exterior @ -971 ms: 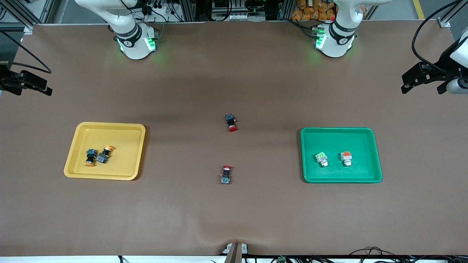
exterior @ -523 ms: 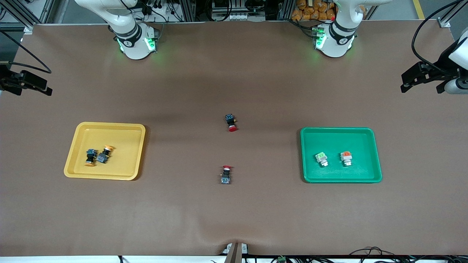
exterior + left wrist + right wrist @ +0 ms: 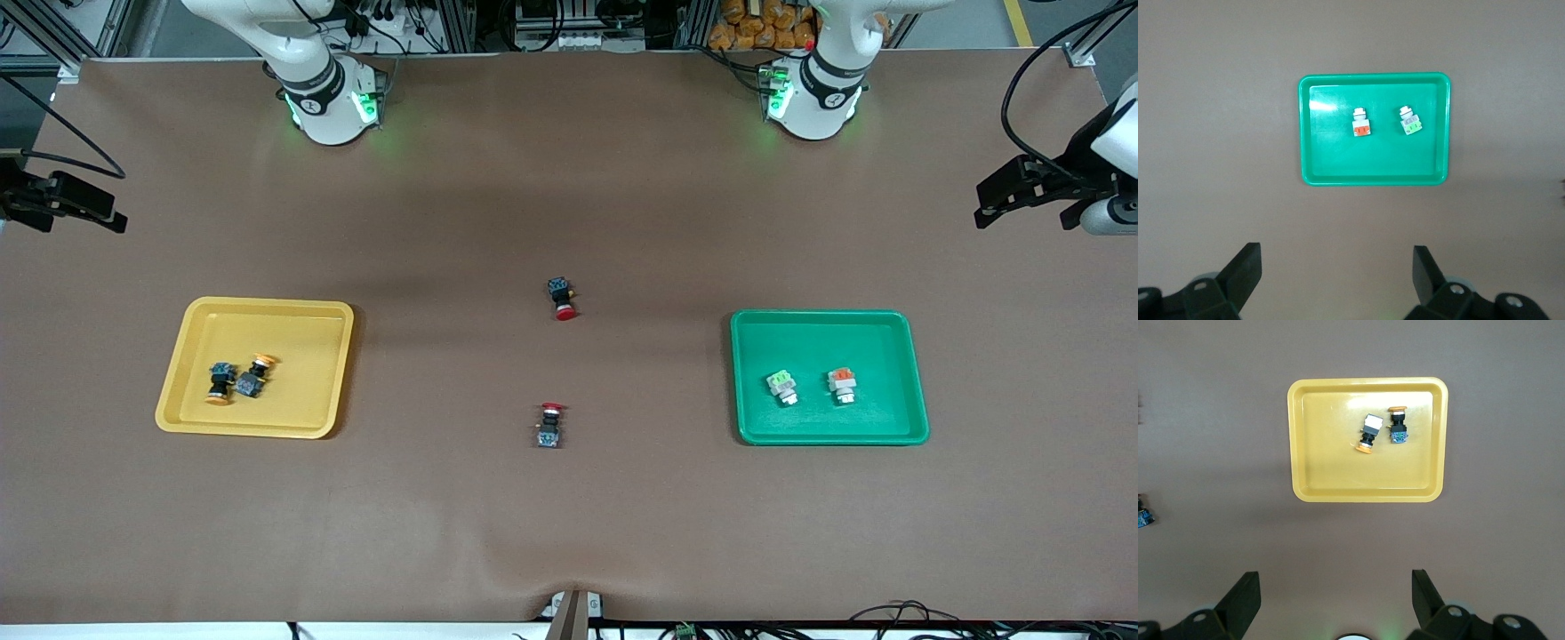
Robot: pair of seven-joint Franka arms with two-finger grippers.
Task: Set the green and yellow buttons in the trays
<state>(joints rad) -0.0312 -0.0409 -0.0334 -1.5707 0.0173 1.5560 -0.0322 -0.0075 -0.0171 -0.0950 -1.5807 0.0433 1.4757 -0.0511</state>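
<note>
Now buttons (image 3: 782, 388) in trays (image 3: 889, 324), well apart from both open jaws.

Brown table (image 3: 569, 533), aluminium framing (image 3: 36, 27), cables (image 3: 898, 613)

yellow tray (image 3: 191, 400), green tray (image 3: 898, 418), brown table (image 3: 569, 516)

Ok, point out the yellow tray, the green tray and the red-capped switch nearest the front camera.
yellow tray (image 3: 200, 418), front view, bare floor near a corner.
green tray (image 3: 822, 333), front view, bare floor.
red-capped switch (image 3: 550, 409), front view, red cap.
</note>
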